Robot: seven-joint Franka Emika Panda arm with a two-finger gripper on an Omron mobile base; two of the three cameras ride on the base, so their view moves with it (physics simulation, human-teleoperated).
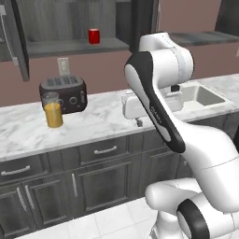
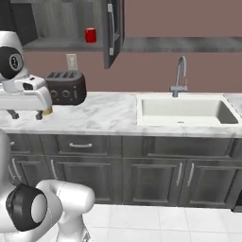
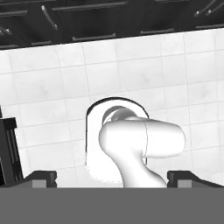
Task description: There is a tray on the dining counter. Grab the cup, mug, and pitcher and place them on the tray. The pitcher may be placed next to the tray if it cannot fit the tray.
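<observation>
- Fingers (image 2: 26, 115) wide, holding nothing, hovering above the floor near the robot's base.
- Mug (image 1: 94, 36) stands on the open cabinet shelf (image 1: 74, 45), needing a high reach.

The counter (image 1: 107, 116) is showing as polished white marble with grey veins. The pitcher (image 1: 52, 110) is looking like clear glass, amber below a colourless rim band. The mug (image 1: 94, 36) is gleaming glossy red. The toaster (image 1: 65, 93) is wearing a dark, slightly shiny shell. The faucet (image 2: 178, 75) is shining like brushed metal. The cabinet fronts (image 2: 118, 165) are showing dark matt wood grain with metal handles.
</observation>
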